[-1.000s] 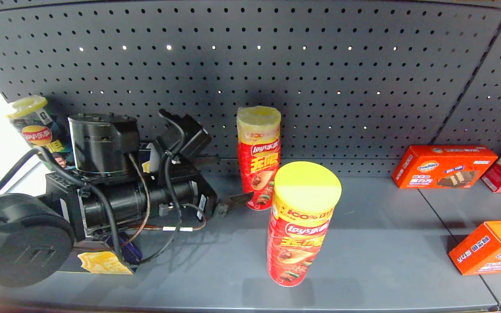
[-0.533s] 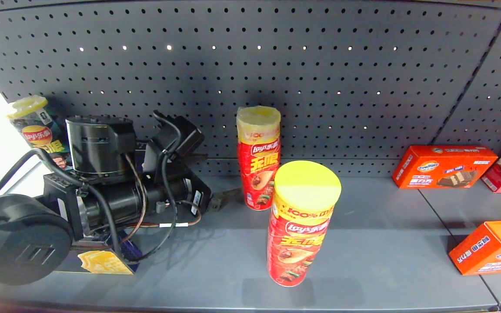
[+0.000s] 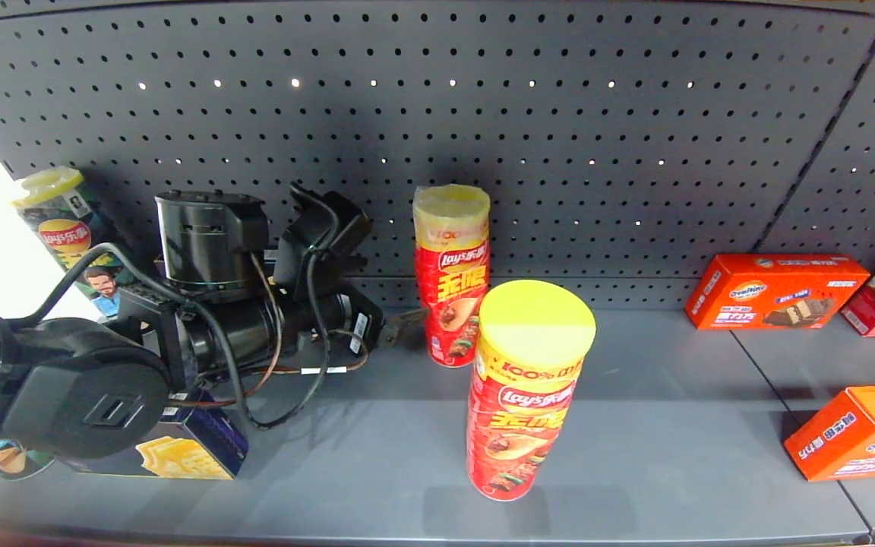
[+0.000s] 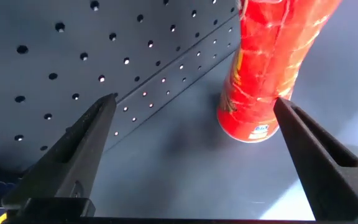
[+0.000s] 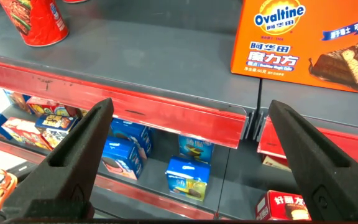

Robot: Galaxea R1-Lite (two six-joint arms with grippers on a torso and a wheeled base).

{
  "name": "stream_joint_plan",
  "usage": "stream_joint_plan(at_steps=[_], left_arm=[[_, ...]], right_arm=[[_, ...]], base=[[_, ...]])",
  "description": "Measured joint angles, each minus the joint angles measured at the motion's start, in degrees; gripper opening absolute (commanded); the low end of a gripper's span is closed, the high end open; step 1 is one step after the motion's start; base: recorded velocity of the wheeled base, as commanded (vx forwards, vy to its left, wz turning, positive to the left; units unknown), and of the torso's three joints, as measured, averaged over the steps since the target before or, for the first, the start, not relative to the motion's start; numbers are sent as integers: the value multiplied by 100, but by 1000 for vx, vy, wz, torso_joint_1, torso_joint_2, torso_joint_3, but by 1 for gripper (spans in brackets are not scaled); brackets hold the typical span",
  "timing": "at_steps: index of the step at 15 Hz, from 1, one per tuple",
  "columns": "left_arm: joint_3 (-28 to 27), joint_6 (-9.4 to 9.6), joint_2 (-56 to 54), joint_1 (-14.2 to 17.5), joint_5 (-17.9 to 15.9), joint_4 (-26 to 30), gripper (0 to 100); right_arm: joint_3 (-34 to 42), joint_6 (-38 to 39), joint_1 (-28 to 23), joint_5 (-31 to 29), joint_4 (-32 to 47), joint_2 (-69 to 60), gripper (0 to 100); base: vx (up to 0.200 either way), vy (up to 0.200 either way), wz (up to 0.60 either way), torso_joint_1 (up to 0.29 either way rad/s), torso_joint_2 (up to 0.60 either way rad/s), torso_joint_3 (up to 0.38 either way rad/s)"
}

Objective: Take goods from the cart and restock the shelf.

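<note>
The left gripper [image 3: 401,328] hangs spread wide and empty, just left of the far red can [image 3: 451,277]. That can stands upright at the back of the shelf [image 3: 673,425], to the right of the open jaws.

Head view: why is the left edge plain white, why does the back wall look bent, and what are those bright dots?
Head view: the white patch beside the dark chip can is overexposed light from beyond the shelf's end; the pegboard curves at its edges, probably wide-lens distortion; the dots are light through its holes. Left wrist view: some holes glow likewise near the red can.
</note>
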Motion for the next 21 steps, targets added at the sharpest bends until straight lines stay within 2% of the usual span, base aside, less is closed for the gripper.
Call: stream_joint_plan(at_steps=[6, 13, 16, 19, 21], left_arm=[[-199, -13, 134, 32, 189, 7, 100], [-343, -16, 226, 208, 227, -2, 100], [-180, -2, 182, 204, 141, -2, 100], [-127, 0, 88, 171, -208, -15, 100], [-133, 2, 66, 137, -226, -15, 100]], right_arm=[[0, 0, -5, 0, 0, 0, 100], [0, 0, -2, 0, 0, 0, 100], [0, 0, -2, 0, 0, 0, 100], [0, 2, -2, 0, 0, 0, 100], [0, 0, -5, 0, 2, 0, 100]], base=[[0, 0, 0, 0, 0, 0], [0, 0, 0, 0, 0, 0], [0, 0, 0, 0, 0, 0], [0, 0, 0, 0, 0, 0], [0, 0, 0, 0, 0, 0]])
